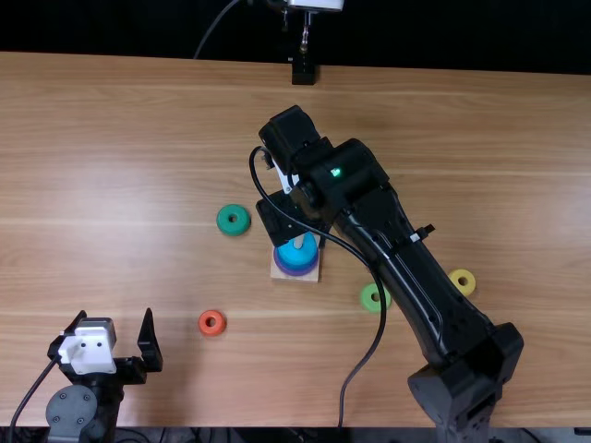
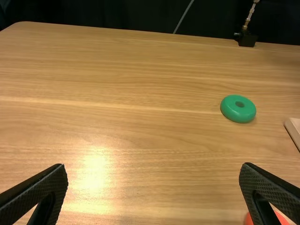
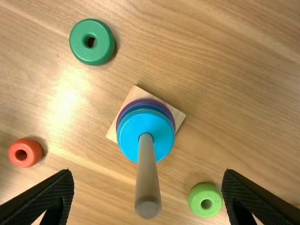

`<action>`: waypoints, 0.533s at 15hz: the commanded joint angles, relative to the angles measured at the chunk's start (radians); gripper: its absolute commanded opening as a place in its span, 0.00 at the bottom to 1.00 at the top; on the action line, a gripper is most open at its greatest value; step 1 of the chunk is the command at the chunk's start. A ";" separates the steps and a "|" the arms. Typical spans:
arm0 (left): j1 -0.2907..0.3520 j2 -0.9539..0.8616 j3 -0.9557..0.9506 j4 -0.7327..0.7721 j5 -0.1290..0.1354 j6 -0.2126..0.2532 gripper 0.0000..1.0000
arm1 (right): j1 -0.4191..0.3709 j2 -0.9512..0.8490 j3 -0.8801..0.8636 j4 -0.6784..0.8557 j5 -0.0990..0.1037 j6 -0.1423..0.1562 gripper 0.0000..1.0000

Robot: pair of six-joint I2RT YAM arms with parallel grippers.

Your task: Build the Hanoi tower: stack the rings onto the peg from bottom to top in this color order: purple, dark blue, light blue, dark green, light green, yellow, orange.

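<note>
My left gripper [image 1: 114, 317] stands open near the near left edge; in the left wrist view, the same gripper [image 2: 153, 166] holds nothing. Over the peg base [image 1: 294, 279] is my right gripper [image 1: 282, 220]. In the right wrist view, that gripper [image 3: 148, 173] is open above the peg [image 3: 147, 183], touching no ring. Around the peg are the purple ring [image 3: 145, 101], the dark blue ring [image 3: 141, 108] and, uppermost, the light blue ring [image 3: 133, 131]. Loose rings: dark green [image 1: 234, 220], orange [image 1: 211, 322], light green [image 1: 374, 297], yellow [image 1: 463, 281].
The right arm reaches diagonally across the table [image 1: 138, 138], passing between the light green and yellow rings, with a black cable looping beside it. A black stand [image 1: 303, 70] is at the far edge.
</note>
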 commanded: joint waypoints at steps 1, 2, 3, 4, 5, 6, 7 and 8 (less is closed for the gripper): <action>0.005 -0.012 -0.108 -0.075 0.000 0.015 1.00 | 0.005 0.023 0.002 0.004 0.007 0.006 1.00; 0.005 -0.012 -0.108 -0.075 0.000 0.015 1.00 | 0.005 0.018 0.006 0.011 0.009 0.006 1.00; 0.005 -0.012 -0.108 -0.075 0.000 0.015 1.00 | 0.004 0.012 0.006 0.020 0.010 0.006 1.00; 0.005 -0.012 -0.108 -0.075 0.000 0.015 1.00 | 0.001 0.011 0.004 0.044 0.012 0.004 1.00; 0.005 -0.012 -0.108 -0.075 0.000 0.015 1.00 | -0.004 0.009 -0.002 0.087 0.014 0.004 1.00; 0.005 -0.012 -0.108 -0.075 0.000 0.015 1.00 | -0.005 -0.008 -0.010 0.144 0.014 0.004 1.00; 0.005 -0.012 -0.108 -0.075 0.000 0.015 1.00 | -0.009 -0.057 -0.014 0.199 0.016 0.004 1.00; 0.005 -0.012 -0.108 -0.075 0.000 0.015 1.00 | -0.027 -0.112 -0.037 0.245 0.018 0.002 1.00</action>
